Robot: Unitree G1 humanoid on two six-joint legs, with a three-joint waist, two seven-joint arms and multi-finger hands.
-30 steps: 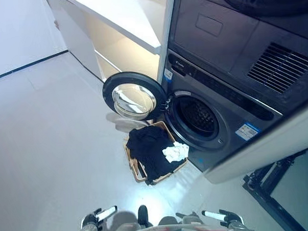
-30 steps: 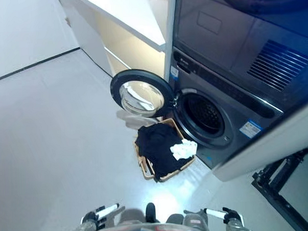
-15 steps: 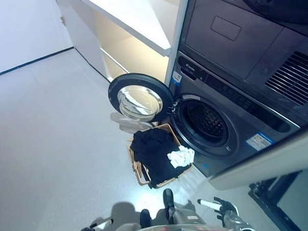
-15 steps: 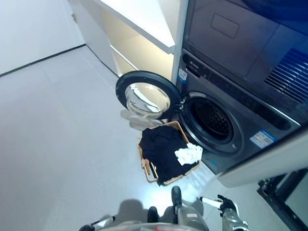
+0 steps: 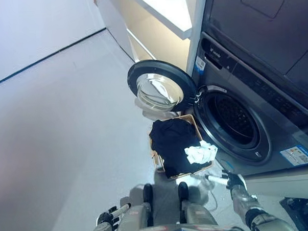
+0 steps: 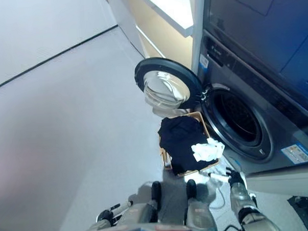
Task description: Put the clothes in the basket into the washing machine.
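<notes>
Nearest me, my left robot hand (image 5: 108, 218) hangs low at the bottom left, over the floor (image 5: 57, 125), with a white-tipped finger stretched out and the fingers loose, gripping nothing. My right robot hand (image 5: 232, 180) is raised farther forward on the right side, its arm coming in from the lower right; the fingers reach out straight toward the left, one white-covered, and they grip nothing either.

The floor is pale grey and smooth, running back to a white wall with a dark strip along its base.

Just ahead and to the left of my right robot hand sits the basket (image 5: 157, 159), a shallow wicker one on the floor, near the fingertips but apart from them. It is filled with a black garment (image 5: 170, 140), and a crumpled white cloth (image 5: 199, 153) lies on the black heap at the side closest to that hand.

To the right of the basket, straight ahead of my right robot hand, stands the dark grey washing machine (image 5: 255, 101), its drum opening facing the basket. Its round door (image 5: 160, 87) is swung wide open to the left, past the basket's far end. Behind the door, a white shelf unit (image 5: 160, 18) with warm-lit compartments stands against the machine's left side.
</notes>
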